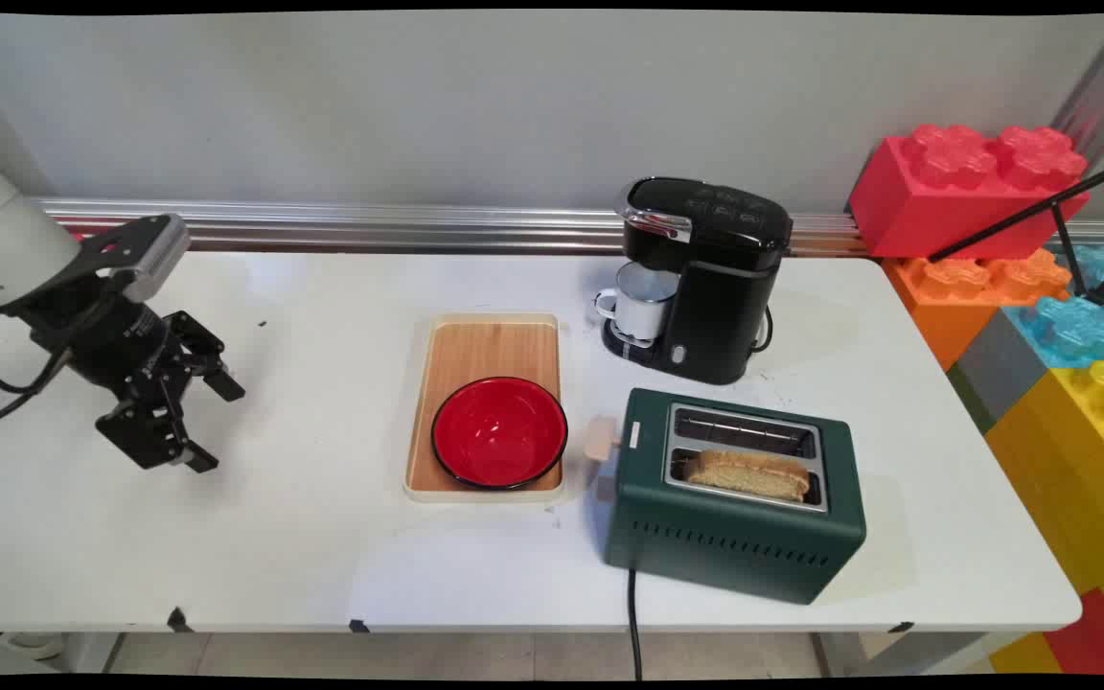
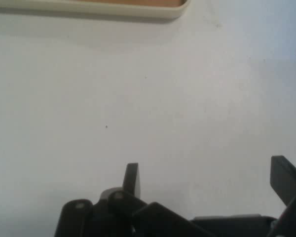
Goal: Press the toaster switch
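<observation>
A lab: a bare white table (image 1: 322, 537) with staged kitchen props.

Even, soft light, bright overall. Faint shadows beside the toaster (image 1: 734, 494) and coffee maker (image 1: 705, 278) on the table (image 1: 303, 537). Glare spots inside the red bowl (image 1: 499, 431). Main view bows at its edges. Hand view soft, gripper (image 2: 209, 180) linkage blurry.

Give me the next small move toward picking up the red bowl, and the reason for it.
Probably shift the gripper sideways toward the tray. It is open, holds nothing and hangs over bare table well short of the red bowl, which sits in the tray; the hand view shows only the tray's edge.
</observation>
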`<state>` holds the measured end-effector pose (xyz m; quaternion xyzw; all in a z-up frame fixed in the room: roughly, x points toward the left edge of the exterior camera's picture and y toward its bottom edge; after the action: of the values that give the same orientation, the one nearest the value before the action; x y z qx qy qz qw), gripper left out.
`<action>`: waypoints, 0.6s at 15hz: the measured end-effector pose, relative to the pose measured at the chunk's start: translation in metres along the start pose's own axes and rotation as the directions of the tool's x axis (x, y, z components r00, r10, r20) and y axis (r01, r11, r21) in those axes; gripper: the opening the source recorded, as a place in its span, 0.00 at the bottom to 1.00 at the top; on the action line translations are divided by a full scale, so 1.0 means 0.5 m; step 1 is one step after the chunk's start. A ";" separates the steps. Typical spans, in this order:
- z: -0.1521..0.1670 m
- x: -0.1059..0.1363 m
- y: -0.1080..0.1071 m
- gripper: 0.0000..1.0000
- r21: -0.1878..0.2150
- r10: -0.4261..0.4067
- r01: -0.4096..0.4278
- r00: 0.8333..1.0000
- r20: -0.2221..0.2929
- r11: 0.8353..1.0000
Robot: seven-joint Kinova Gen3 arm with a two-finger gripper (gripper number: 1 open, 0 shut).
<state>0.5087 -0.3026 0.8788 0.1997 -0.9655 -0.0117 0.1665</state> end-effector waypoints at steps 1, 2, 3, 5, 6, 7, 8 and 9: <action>0.003 -0.002 -0.002 1.00 -0.002 -0.003 0.003 1.000 -0.011 1.000; 0.007 -0.001 -0.005 1.00 -0.006 -0.008 0.008 1.000 -0.029 1.000; 0.009 0.003 -0.008 1.00 -0.012 -0.015 0.014 0.999 -0.050 1.000; 0.012 0.018 -0.015 1.00 -0.025 -0.032 0.029 0.993 -0.110 0.999; 0.012 0.031 -0.019 1.00 -0.031 -0.042 0.038 0.988 -0.149 0.999; 0.009 0.048 -0.025 1.00 -0.036 -0.054 0.047 0.978 -0.200 0.998; 0.006 0.059 -0.027 1.00 -0.040 -0.058 0.050 0.972 -0.229 0.998; 0.002 0.076 -0.030 1.00 -0.045 -0.061 0.050 0.961 -0.272 0.998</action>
<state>0.4814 -0.3314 0.8886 0.2231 -0.9270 -0.0070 0.3013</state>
